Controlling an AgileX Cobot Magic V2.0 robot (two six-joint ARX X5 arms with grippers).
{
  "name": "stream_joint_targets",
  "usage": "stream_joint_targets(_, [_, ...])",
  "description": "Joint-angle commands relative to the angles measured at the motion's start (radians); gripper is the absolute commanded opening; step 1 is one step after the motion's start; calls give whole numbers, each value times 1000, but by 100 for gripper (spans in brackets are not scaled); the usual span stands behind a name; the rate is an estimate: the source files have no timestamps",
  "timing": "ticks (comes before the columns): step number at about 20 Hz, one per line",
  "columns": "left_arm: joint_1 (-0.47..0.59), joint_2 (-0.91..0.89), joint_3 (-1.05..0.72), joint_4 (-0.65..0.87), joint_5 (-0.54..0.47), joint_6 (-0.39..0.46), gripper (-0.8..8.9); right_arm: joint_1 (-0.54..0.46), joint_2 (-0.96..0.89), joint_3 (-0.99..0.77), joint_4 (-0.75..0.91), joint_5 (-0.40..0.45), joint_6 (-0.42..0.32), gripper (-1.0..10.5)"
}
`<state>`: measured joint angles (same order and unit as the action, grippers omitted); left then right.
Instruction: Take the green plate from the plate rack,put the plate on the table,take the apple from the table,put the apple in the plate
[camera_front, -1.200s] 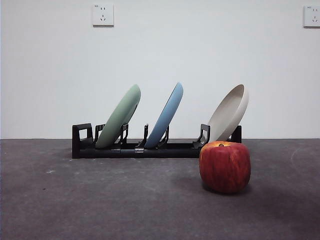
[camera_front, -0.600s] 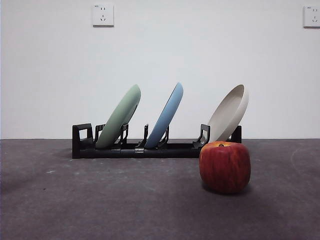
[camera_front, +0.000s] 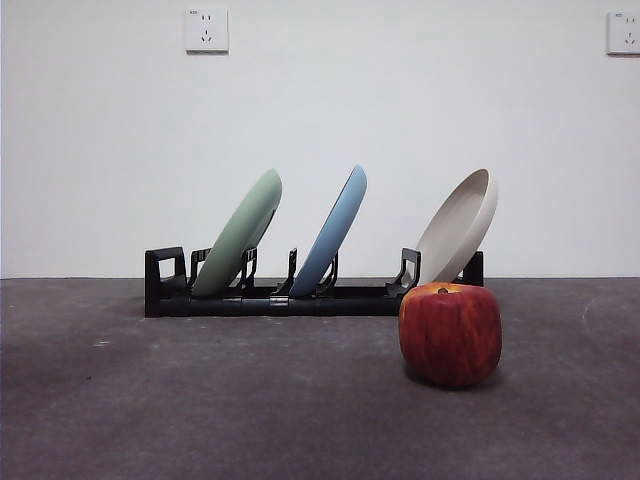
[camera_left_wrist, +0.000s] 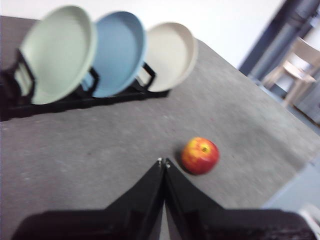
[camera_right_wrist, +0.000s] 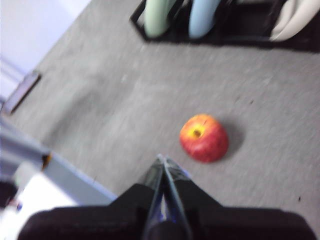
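Observation:
The green plate (camera_front: 241, 232) leans in the left slot of the black plate rack (camera_front: 300, 300); it also shows in the left wrist view (camera_left_wrist: 57, 52) and the right wrist view (camera_right_wrist: 159, 15). The red apple (camera_front: 450, 333) stands on the dark grey table (camera_front: 200, 400), in front of the rack's right end. My left gripper (camera_left_wrist: 163, 162) is shut and empty, high above the table, away from the apple (camera_left_wrist: 200, 155). My right gripper (camera_right_wrist: 163, 160) is shut and empty, high above the table, away from the apple (camera_right_wrist: 204, 137). Neither arm shows in the front view.
A light blue plate (camera_front: 331, 230) and a cream-white plate (camera_front: 459, 226) lean in the rack's middle and right slots. Two wall sockets (camera_front: 206, 30) sit on the white wall behind. A chair (camera_left_wrist: 295, 67) stands beyond the table's edge in the left wrist view.

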<state>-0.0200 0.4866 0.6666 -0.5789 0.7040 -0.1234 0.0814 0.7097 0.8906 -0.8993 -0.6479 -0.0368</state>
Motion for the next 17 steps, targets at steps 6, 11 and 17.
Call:
stream_joint_targets(6, [-1, 129, 154, -229, 85, 203, -8, 43, 48, 69, -156, -1, -122, -8])
stream_joint_targets(11, [-1, 141, 156, -266, 26, 195, 454, 43, 50, 69, -152, 2, -96, 547])
stream_joint_targets(17, [-2, 146, 157, -241, -51, 198, 629, 43, 50, 69, -152, 2, -79, 603])
